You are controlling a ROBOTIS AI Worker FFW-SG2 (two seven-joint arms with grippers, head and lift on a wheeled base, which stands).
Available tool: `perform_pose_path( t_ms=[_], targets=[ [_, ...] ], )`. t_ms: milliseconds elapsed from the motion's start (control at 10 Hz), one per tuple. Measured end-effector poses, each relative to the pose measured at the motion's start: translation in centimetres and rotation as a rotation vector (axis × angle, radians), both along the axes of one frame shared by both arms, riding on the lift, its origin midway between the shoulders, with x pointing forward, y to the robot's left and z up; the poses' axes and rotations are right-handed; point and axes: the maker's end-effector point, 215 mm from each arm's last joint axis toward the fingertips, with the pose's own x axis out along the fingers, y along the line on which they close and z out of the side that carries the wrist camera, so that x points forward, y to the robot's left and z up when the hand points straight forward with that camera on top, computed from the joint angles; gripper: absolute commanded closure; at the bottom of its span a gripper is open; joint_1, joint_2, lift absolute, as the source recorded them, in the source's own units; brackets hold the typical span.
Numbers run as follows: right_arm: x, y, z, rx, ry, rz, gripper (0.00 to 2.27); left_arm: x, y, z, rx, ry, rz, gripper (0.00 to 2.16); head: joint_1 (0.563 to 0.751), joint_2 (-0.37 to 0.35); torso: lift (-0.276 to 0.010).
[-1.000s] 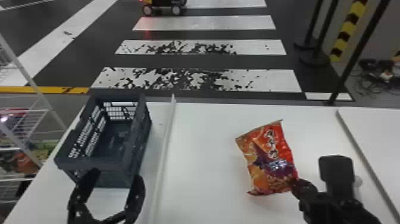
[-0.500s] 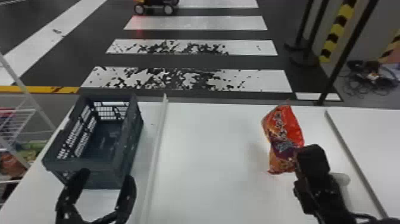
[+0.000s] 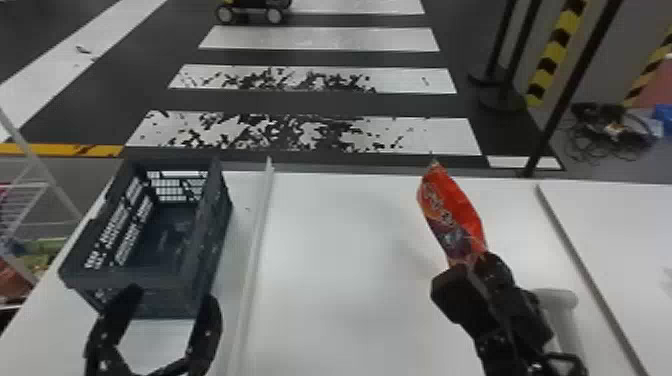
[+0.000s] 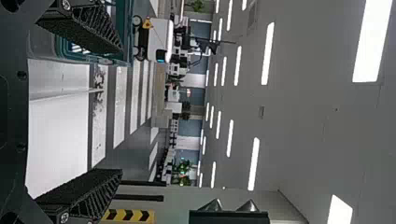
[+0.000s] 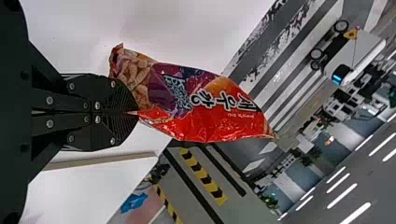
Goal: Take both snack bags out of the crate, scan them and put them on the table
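Observation:
On the right of the head view, my right gripper (image 3: 475, 272) is shut on the lower end of a red snack bag (image 3: 452, 215), which stands up above the table. The right wrist view has the same snack bag (image 5: 201, 105) pinched at one edge by the right gripper (image 5: 135, 112). My left gripper (image 3: 167, 300) stands open at the near side of the dark crate (image 3: 125, 279), with nothing between its fingers. In the left wrist view the left gripper (image 4: 119, 112) has its fingers wide apart. No bag can be made out inside the crate.
A raised strip (image 3: 255, 250) runs along the white table (image 3: 340, 280) right of the crate. A pale cylindrical object (image 3: 562, 315) stands beside the right arm. Another white panel (image 3: 625, 240) lies at the right, a wire rack (image 3: 25, 205) at the left.
The right gripper has turned the bag from its broad printed face to a narrower, edge-on view. The head view has shifted slightly to the right. The left gripper keeps its open pose by the crate.

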Motion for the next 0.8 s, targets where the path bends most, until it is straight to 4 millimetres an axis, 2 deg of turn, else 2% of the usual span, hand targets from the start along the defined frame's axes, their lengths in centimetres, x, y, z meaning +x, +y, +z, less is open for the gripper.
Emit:
perform_pose_path(
  t_ms=[300, 500, 600, 700, 800],
  targets=[
    [-1.6, 5.2, -4.0, -0.236, 0.062, 0.229, 2.25, 0.0, 0.2, -0.2, 0.001, 0.004, 0.005, 0.08, 0.695, 0.137, -0.094],
    [-3.1, 7.4, -6.1, -0.263, 0.107, 0.325, 2.25, 0.0, 0.3, -0.5, 0.002, 0.009, 0.007, 0.08, 0.695, 0.184, -0.094],
    [-3.9, 8.3, -7.1, -0.241, 0.138, 0.354, 2.04, 0.0, 0.4, -0.5, 0.002, 0.008, 0.007, 0.08, 0.695, 0.194, -0.094],
    [-4.6, 9.0, -8.0, -0.204, 0.175, 0.370, 1.31, 0.1, 0.4, -0.5, 0.002, 0.008, 0.007, 0.08, 0.695, 0.209, -0.094],
    [-5.3, 9.6, -8.8, -0.141, 0.224, 0.383, 0.22, 0.1, 0.4, -0.7, 0.002, 0.010, 0.007, 0.08, 0.695, 0.222, -0.094]
  ],
)
